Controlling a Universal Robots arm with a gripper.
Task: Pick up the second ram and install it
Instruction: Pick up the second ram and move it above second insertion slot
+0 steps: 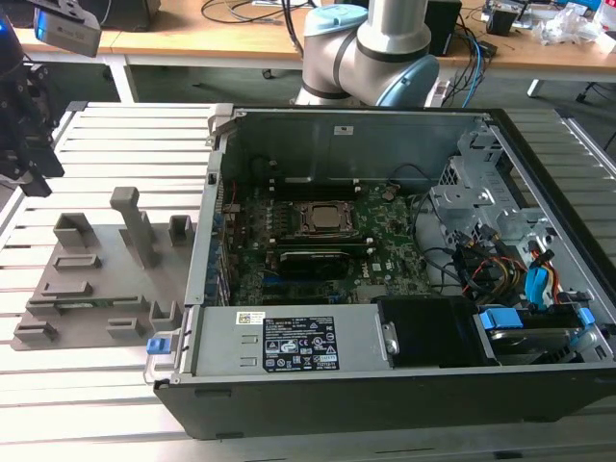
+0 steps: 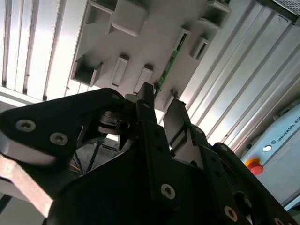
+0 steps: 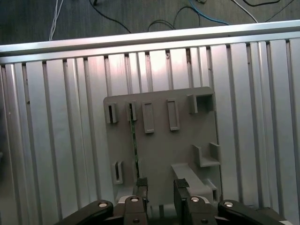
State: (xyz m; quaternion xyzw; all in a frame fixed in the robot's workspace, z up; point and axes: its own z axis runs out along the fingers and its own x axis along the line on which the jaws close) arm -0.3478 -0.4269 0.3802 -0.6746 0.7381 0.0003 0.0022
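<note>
The second ram [image 3: 134, 145] is a thin green stick standing on edge in a slot of the grey holder plate [image 3: 159, 154]; it also appears in the second wrist view [image 2: 169, 68]. My gripper [image 3: 161, 186] hangs above the near end of the plate, open, with nothing between its black fingers [image 3: 142, 183]. One fingertip lines up roughly with the stick's end and is apart from it. In the second wrist view the gripper [image 2: 161, 103] points at the plate. In the exterior view the gripper [image 1: 34, 168] is at the far left, above the holder plate [image 1: 96, 279].
An open computer case [image 1: 385, 385] lies to the exterior view's right of the holder, with a motherboard [image 1: 318, 241], cables and drive bays inside. Grey blocks [image 1: 135, 221] rise from the plate. Everything rests on a ribbed aluminium table [image 3: 56, 140]. The arm's base [image 1: 366, 48] stands behind the case.
</note>
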